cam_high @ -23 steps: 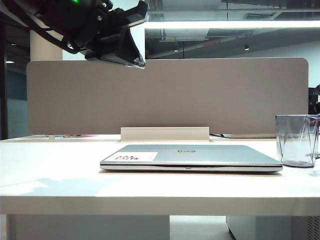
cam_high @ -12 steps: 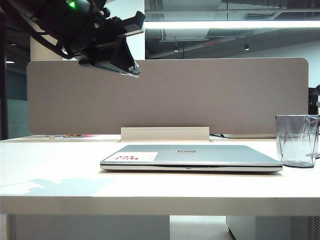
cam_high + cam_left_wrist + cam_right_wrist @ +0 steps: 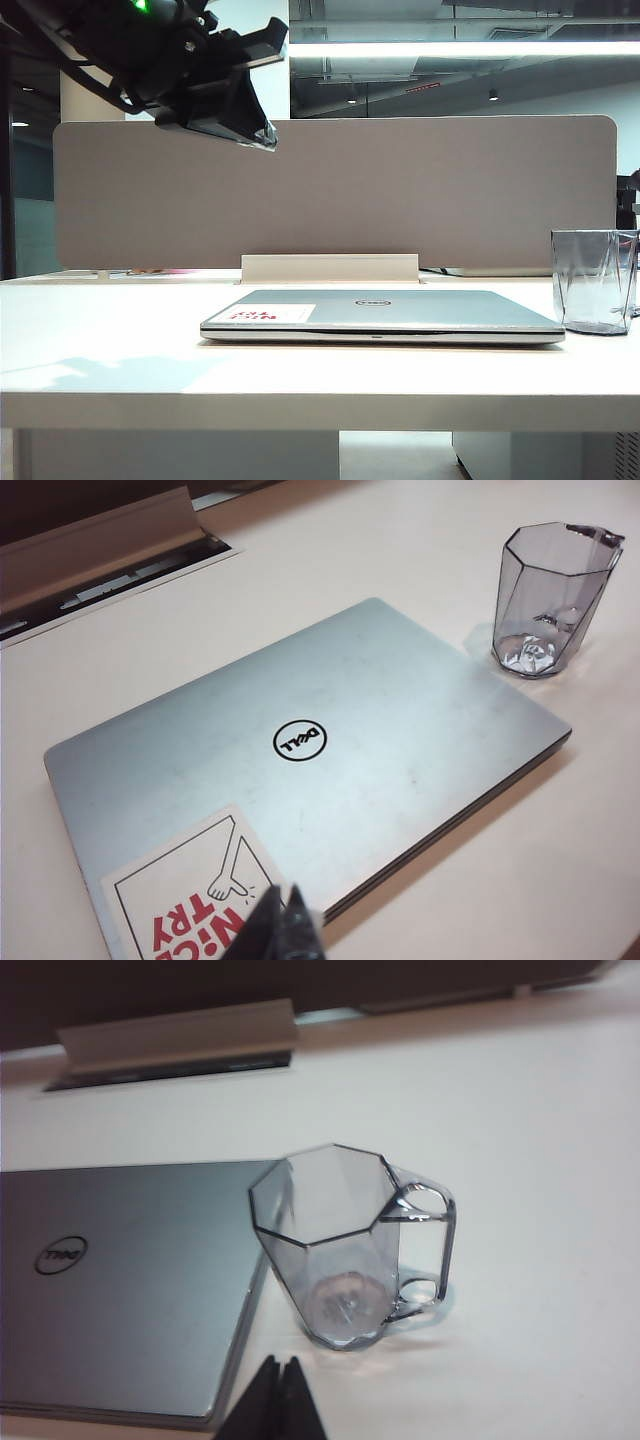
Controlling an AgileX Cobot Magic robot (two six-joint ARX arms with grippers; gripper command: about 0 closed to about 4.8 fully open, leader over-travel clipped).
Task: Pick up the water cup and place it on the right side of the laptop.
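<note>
The water cup point(image 3: 593, 280), a clear grey-tinted faceted tumbler with a handle, stands upright on the white table just past the right edge of the closed silver laptop point(image 3: 400, 310). My left gripper point(image 3: 270, 140) hangs high over the table's left part, well clear of both. In the left wrist view its tips point(image 3: 284, 905) are shut and empty over the laptop's point(image 3: 300, 750) sticker corner, with the cup point(image 3: 548, 600) beyond the far corner. In the right wrist view my right gripper point(image 3: 279, 1365) is shut and empty, held above the table beside the cup point(image 3: 335, 1250) and the laptop point(image 3: 120, 1290).
A grey partition panel point(image 3: 335, 190) closes off the back of the table. A raised cable-tray flap point(image 3: 330, 268) sits just behind the laptop. The table's front edge point(image 3: 300, 410) runs across the exterior view.
In the exterior view my left gripper has shifted slightly to the left and tilted a little. The laptop and the cup have stayed where they were.
</note>
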